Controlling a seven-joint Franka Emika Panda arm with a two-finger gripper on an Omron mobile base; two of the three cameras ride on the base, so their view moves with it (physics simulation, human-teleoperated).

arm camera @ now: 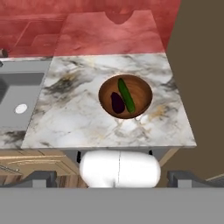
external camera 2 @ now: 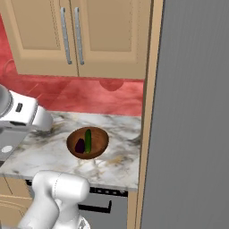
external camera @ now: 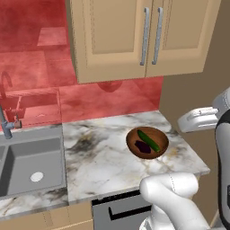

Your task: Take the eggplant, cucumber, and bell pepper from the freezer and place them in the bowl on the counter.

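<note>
The brown bowl [external camera: 163, 137] [external camera 2: 101, 137] [arm camera: 141, 89] sits on the marble counter [external camera: 96, 155] [arm camera: 74, 116] near its right end. Inside it lie the dark purple eggplant [external camera: 143, 147] [external camera 2: 80, 145] [arm camera: 117, 103] and the green cucumber [external camera: 148, 140] [external camera 2: 88, 140] [arm camera: 126, 95], side by side. The bell pepper is out of view. My gripper [arm camera: 113, 178] hangs high above the counter's front edge, looking down on the bowl, open wide with nothing between its fingertips [arm camera: 41, 178]. The freezer's flat grey face [external camera 2: 192, 116] rises to the right of the counter.
A steel sink [external camera: 27, 161] [arm camera: 17, 96] with a faucet [external camera: 5, 121] lies left of the counter. Tan upper cabinets [external camera: 134, 36] [external camera 2: 89, 31] hang over a red backsplash [external camera: 90, 99]. A tan side panel [external camera 2: 146, 112] separates counter and freezer. A grey appliance front [external camera: 117, 209] sits under the counter.
</note>
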